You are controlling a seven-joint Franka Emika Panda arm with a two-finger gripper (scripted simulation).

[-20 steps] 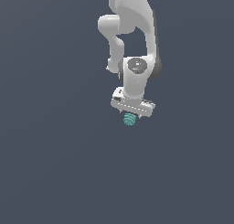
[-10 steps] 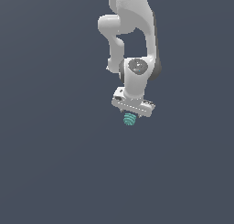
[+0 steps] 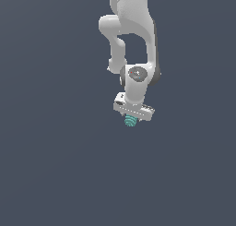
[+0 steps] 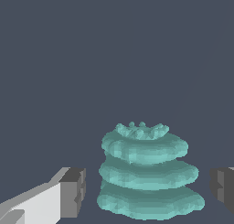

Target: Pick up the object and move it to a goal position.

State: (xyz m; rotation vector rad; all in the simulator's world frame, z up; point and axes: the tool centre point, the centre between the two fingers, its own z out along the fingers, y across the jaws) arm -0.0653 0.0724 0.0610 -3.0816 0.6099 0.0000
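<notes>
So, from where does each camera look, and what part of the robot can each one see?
Exterior view: off the arm, facing the white arm, its hand over the teal object.
Wrist view: on the wrist, looking along the hand at the teal object, one finger on each side, apart from it.
Both show the object and hand.

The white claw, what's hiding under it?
Under the claw sits a teal ridged lump, between its two fingers with gaps on both sides. The exterior view shows only part of the lump; the claw covers the rest.

Flat, even render light (no glare); soft, blocky edges.
</notes>
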